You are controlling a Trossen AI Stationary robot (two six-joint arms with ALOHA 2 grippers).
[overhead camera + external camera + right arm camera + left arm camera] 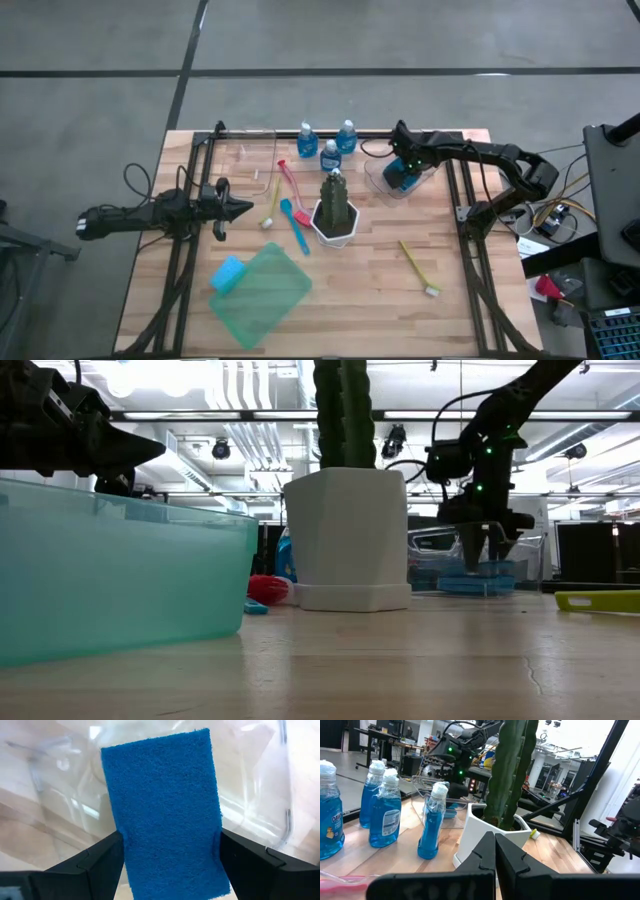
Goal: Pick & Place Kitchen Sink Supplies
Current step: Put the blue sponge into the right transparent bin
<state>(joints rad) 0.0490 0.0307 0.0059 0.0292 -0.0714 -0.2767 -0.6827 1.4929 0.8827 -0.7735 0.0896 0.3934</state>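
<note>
Filling our right wrist view, a blue sponge (167,810) is at a clear plastic container (260,780), and our right gripper (170,851) holds it with one finger (90,865) on either long side. The jaws are closed on the sponge's edges, so we are gripping it. From above, that container (378,182) sits at the far right of the table (400,300), with the right gripper (405,170) over it.

Our left gripper (240,209) waits clenched shut and empty over the left side of the table, pointing toward the cactus in its white pot (335,212).

Three blue bottles (330,152) stand near the far edge, just left of the container. Red (293,190), yellow (271,208) and blue (293,225) brushes lie between the left gripper and the pot. A lime brush (418,268) lies alone on the near right. A light-blue sponge (228,274) rests at the edge of the green bin (265,295).
</note>
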